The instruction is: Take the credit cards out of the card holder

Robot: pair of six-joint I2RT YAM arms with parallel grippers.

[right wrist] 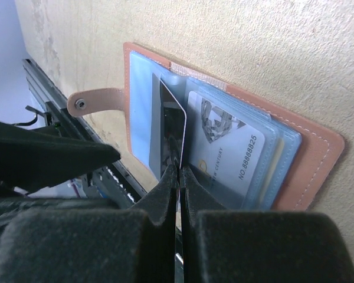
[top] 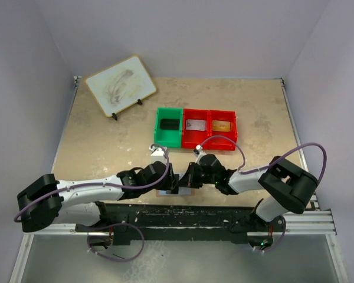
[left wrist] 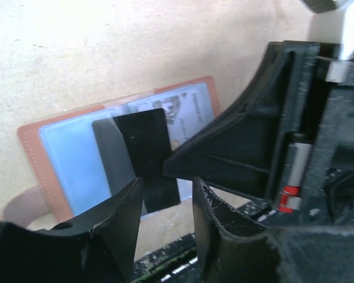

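Right wrist: holder (right wrist: 143, 100) lay open and flat on the table (top: 106, 141), blue-grey inner panels up. It sat at the near edge, just beside the rail (top: 224, 215), between the two grippers. Its long axis ran diagonally in this view, upper left to lower right. The strap (right wrist: 103, 97) with its stud (right wrist: 79, 104) stuck out of the short end on the rail side. Top view hid most of it, so couldn't fix the axis against the table edges.

Right gripper (right wrist: 178, 177) was clenched on the edge of a black card (left wrist: 144, 147), which stood partly out of a middle pocket. Silver card (right wrist: 227, 147) sat in the next pocket.

Left wrist: left gripper (left wrist: 166, 186) was released, fingers apart with nothing between them, just beside the black card.

Table was beige, stone-look. Green bin (top: 158, 127) and red bins (top: 207, 127) sat mid-table, well apart from the holder. Tilted board (top: 121, 85) stood far left. Plain pale walls (top: 183, 35) on three sides.
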